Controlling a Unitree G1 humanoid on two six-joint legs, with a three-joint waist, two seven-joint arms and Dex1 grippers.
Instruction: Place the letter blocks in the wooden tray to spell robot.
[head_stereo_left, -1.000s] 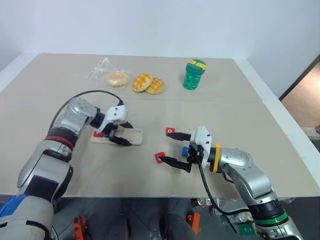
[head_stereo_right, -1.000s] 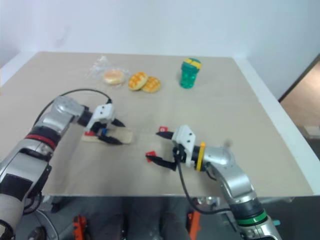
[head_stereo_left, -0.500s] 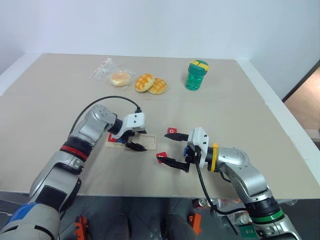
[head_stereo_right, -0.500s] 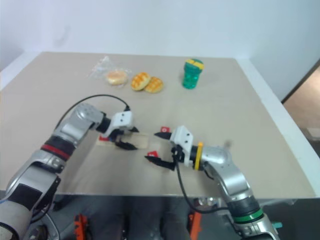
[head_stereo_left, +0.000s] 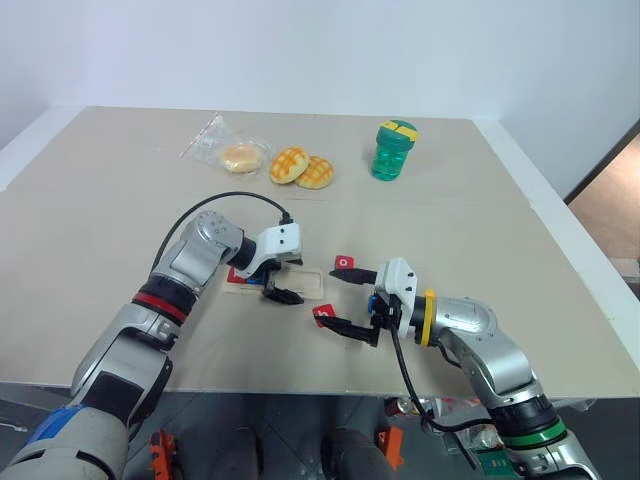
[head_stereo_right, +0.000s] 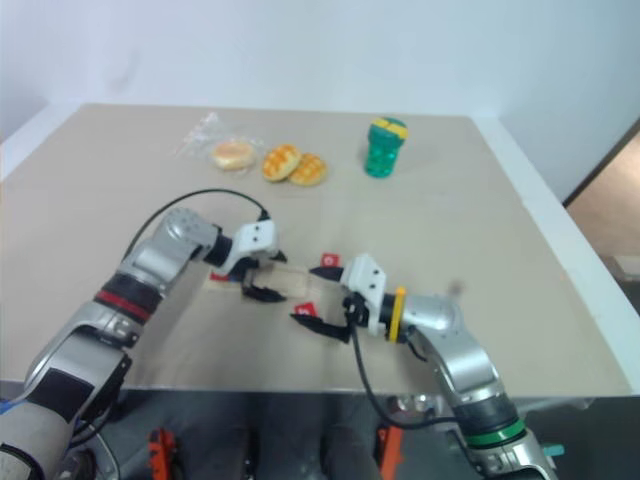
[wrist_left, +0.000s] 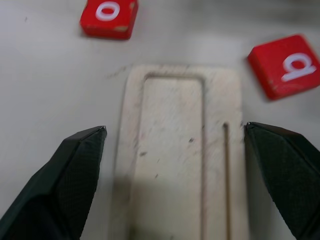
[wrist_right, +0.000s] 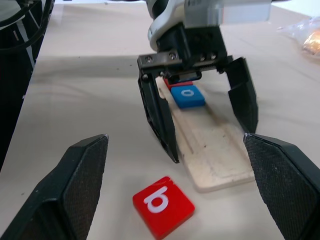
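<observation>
Spreading wide at lower centre, the right pincer (head_stereo_left: 352, 300) brackets a red square "b" block (wrist_right: 163, 206) lying on the table (head_stereo_left: 450, 230). It should probably close on that tile's corners. Just beyond, the left pincer (head_stereo_left: 283, 281), also spread and empty, straddles the pale wooden tray (wrist_right: 212, 145), where a blue "o" block (wrist_right: 187, 96) sits. Another red "o" block (wrist_left: 109, 17) lies beside the tray's end.

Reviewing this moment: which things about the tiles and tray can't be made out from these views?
- Red tile behind the blue o tile: its letter is hidden by the left pincer, right wrist view.
- Wooden tray: its near end is cut off by the frame edge, left wrist view.
- Fifth tile, presumably t: not identifiable.
- Head views: letters of the tiles in the tray not readable.
</observation>
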